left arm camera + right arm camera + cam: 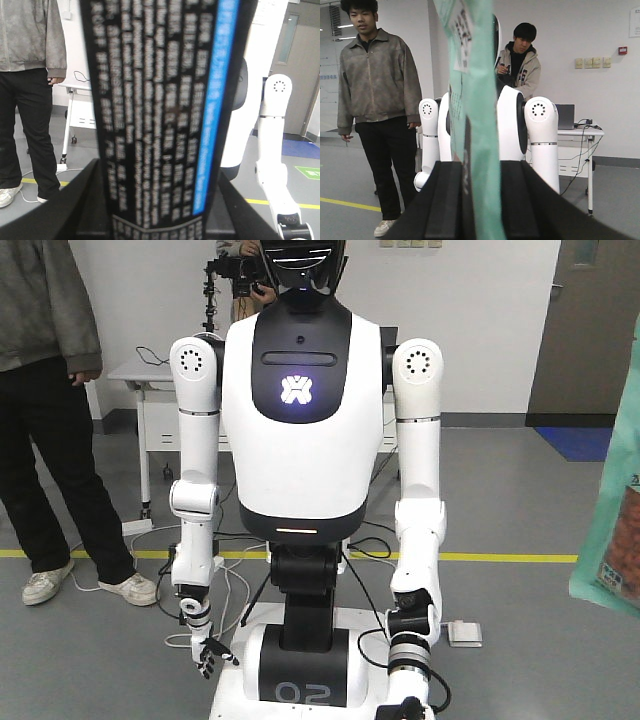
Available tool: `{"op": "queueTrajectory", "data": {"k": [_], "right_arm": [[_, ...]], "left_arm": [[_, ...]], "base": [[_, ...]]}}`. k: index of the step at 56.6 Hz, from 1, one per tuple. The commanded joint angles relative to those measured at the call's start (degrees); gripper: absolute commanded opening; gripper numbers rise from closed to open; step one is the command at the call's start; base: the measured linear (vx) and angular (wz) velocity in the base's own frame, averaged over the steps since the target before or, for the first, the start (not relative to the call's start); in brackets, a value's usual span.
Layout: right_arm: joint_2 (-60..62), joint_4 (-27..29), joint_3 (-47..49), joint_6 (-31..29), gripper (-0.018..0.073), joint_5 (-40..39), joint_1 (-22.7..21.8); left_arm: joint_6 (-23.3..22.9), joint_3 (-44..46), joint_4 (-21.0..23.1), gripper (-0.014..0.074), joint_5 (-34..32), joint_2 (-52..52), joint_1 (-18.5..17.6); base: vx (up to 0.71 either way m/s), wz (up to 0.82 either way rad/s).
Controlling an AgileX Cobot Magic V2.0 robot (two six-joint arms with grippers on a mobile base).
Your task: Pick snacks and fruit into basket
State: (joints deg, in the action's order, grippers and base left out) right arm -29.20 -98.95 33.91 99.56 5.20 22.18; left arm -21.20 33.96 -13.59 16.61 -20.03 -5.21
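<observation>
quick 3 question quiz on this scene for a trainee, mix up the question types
1. True or false: the right end effector grips a teal-green snack pouch.
2. The lettered pouch in the left end effector is: A black with a blue stripe; B red; C yellow.
3. Besides the man in a grey jacket, who or what else shows in the background of the right wrist view?

Key
1. True.
2. A.
3. A man in a beige hooded jacket and a white humanoid robot.
</observation>
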Motion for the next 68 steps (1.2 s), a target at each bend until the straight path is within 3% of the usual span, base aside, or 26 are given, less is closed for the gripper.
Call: {"op": "queueTrajectory", "data": {"k": [1, 68], "right_arm": [[-0.26, -3.21, 2.11, -0.89, -0.0009, 1.18, -0.18], [-0.26, -3.21, 2.11, -0.89, -0.0009, 1.19, -0.18]], "left_arm": [[-0.06, 1.93, -0.28, 0.0003, -5.81, -0.56, 0.01], [-0.06, 1.93, -0.28, 0.0003, -5.81, -0.56, 0.01]], "base": [[0.05, 0.02], [0.05, 0.02]]}}
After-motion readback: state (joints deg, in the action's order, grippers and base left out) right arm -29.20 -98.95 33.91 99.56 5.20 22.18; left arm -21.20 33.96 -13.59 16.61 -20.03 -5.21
